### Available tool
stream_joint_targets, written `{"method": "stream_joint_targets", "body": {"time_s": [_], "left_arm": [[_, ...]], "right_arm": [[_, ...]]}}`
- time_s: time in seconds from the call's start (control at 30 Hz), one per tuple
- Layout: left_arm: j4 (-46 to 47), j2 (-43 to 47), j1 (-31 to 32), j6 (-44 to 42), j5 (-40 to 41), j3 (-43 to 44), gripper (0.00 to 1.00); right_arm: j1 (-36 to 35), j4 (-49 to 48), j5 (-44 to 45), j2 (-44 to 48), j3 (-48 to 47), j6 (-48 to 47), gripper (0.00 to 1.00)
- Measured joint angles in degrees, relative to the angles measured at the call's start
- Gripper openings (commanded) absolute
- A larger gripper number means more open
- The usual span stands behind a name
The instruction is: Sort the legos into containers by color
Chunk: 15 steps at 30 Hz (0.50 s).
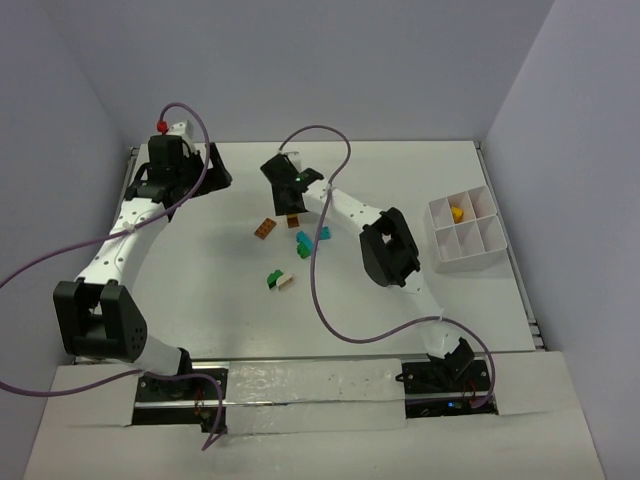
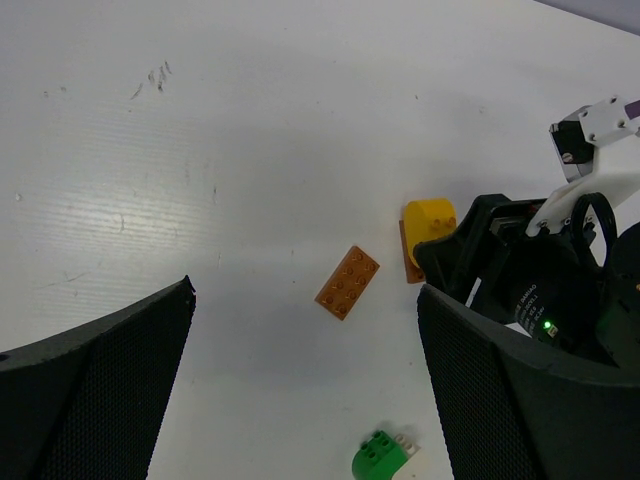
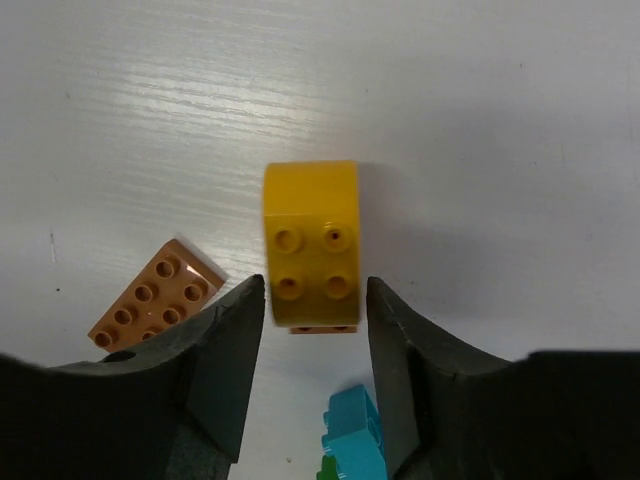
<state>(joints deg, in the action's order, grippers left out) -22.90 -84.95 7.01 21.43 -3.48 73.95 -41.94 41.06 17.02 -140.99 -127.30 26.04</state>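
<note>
White table [image 1: 200, 300], L hand [image 2: 305, 288] wide open, R hand [image 3: 316, 285] astride yellow lego [image 3: 310, 230], can't tell if gripped

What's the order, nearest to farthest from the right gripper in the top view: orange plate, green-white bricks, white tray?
1. Orange plate, just left of the right gripper.
2. Green-white bricks, below it in view.
3. White tray, far right.

The left arm [image 1: 120, 238] reaches far forward on its own side, with the left gripper [image 2: 305, 295] spread wide. The right arm [image 1: 352, 212] stretches forward and inward, wrist pointing down. The right gripper [image 3: 315, 290] is narrowed, but whether it pinches is unclear.
</note>
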Motion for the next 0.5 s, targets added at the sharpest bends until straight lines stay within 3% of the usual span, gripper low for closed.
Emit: {"method": "stream_joint_targets", "body": {"time_s": [0.1, 0.17, 0.3, 0.5], "left_arm": [[0.0, 0.0, 0.0, 0.0, -0.1, 0.0, 0.99], [0.0, 0.0, 0.0, 0.0, -0.4, 0.0, 0.99], [0.2, 0.0, -0.2, -0.3, -3.3, -0.2, 0.99], [3.8, 0.5, -2.4, -1.3, -18.8, -4.9, 0.98]], "right_arm": [[0.3, -0.3, -0.4, 0.0, -0.2, 0.1, 0.17], [0.4, -0.9, -1.2, 0.2, 0.4, -0.1, 0.0], [1.5, -5.3, -7.1, 5.5, 9.3, -1.4, 0.0], [9.4, -10.8, -28.3, 20.7, 25.9, -3.6, 0.0]]}}
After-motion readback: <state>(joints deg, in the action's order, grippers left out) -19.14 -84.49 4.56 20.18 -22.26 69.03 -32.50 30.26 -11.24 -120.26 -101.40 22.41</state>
